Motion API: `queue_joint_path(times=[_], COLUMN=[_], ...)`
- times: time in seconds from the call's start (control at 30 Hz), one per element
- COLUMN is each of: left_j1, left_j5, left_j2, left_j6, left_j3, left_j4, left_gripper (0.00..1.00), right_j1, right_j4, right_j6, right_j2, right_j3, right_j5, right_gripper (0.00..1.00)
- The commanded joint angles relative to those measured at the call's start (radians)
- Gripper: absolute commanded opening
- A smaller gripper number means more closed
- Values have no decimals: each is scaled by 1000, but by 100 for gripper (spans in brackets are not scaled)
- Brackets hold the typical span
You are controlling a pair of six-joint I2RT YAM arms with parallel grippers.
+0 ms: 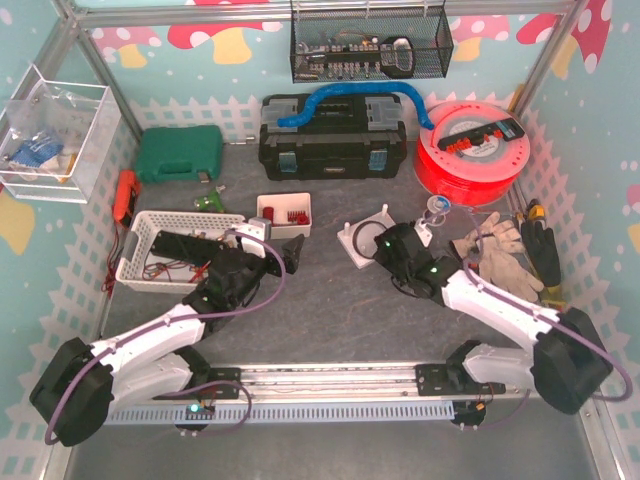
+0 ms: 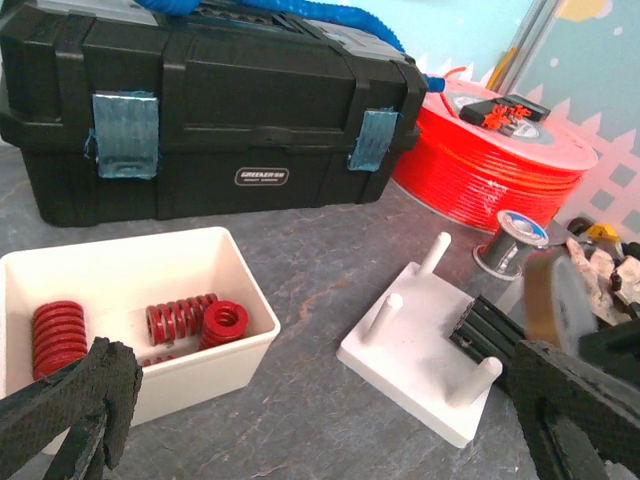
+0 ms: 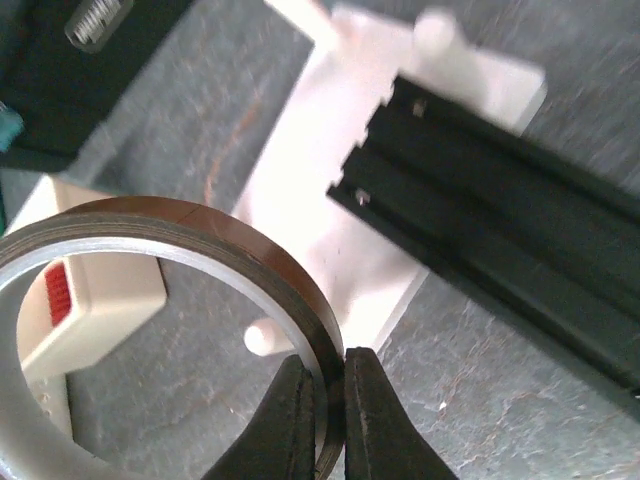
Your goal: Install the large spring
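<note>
Pinching one tape roll (image 3: 205, 228), right tool (image 3: 332, 378); four red springs (image 2: 180, 318), one bin (image 2: 112, 246).

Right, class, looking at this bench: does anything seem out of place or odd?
Yes. The right tool is shut on a tape roll by the peg base, though the job is a spring. The springs lie in the white box. A black rail lies across the base.

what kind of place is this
Probably a workshop-style robot test cell: a black plastic toolbox, a red spool of filament and a white plastic tub of red coil springs.
</note>
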Motion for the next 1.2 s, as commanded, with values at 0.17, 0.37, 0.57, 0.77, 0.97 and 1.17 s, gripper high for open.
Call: queue_joint_path(times=[0.17, 0.37, 0.57, 0.77, 0.97, 1.17], left_j1=[-11, -16, -18, -19, -22, -24], left_j5=[63, 62, 62, 63, 66, 64], left_j2=[-9, -10, -16, -18, -17, -18], left_j6=[31, 36, 38, 37, 39, 41], left_j3=[-12, -13, -14, -15, -13, -13], left_j4=[45, 45, 46, 49, 47, 49], left_gripper=[99, 99, 99, 99, 99, 99], right_j1=[-110, -352, -538, -705, -810, -832], right_j4=[-146, -159, -191, -147, -143, -145], right_j6=[-61, -111, -152, -161, -121, -131], right_j2=[-232, -308, -292, -274, -211, -185], right_j3=[-48, -150, -171, -228, -282, -290], right_j5=[218, 180, 207, 123, 48, 34], right_gripper=[0, 0, 0, 0, 4, 31])
